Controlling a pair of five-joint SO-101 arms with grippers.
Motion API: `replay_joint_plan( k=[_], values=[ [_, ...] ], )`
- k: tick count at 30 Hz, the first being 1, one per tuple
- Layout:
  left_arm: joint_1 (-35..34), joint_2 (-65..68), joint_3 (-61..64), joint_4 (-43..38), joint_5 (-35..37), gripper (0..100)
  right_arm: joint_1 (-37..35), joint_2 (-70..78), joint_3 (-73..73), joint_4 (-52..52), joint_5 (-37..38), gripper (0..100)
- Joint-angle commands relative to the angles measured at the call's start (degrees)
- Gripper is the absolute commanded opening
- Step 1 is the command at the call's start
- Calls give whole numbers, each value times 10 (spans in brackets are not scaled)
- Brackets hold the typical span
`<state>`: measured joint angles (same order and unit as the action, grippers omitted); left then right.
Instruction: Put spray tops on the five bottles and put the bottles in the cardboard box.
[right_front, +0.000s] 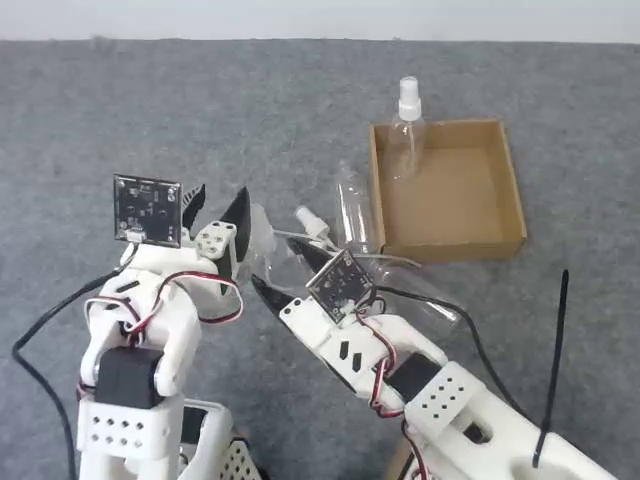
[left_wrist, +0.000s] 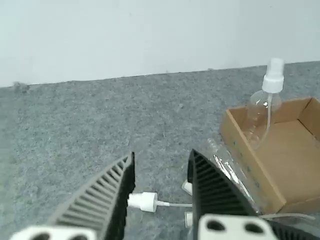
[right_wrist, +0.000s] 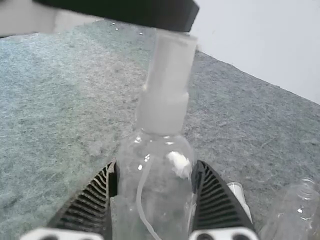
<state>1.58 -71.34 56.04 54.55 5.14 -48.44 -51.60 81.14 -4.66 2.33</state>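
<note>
The right hand (right_wrist: 155, 169) clamps a capped bottle (right_wrist: 150, 150), long axis aimed at the open, empty left hand (left_wrist: 161, 157); the cardboard box (right_front: 450, 245) lies rightward.

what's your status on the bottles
Left gripper open near a loose spray top. Right gripper shut on a topped bottle. One standing bottle in the cardboard box. A bare bottle lies beside it.

Saw capped bottle (right_front: 405, 130) upright in box (right_front: 448, 248), far-left corner. Found second bottle (right_front: 357, 208) lying just left of box, spray top (right_front: 310, 222) beside it.
</note>
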Motion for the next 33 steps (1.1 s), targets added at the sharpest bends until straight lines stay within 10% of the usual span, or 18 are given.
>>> replay_joint_plan(
  k=[1,33],
  values=[
    [-1,-6,-22,12,-5,158,5,-22,-13,19,-6,6],
    [79,-145,135,20,-17,265,123,151,-445,304,-92,6]
  ],
)
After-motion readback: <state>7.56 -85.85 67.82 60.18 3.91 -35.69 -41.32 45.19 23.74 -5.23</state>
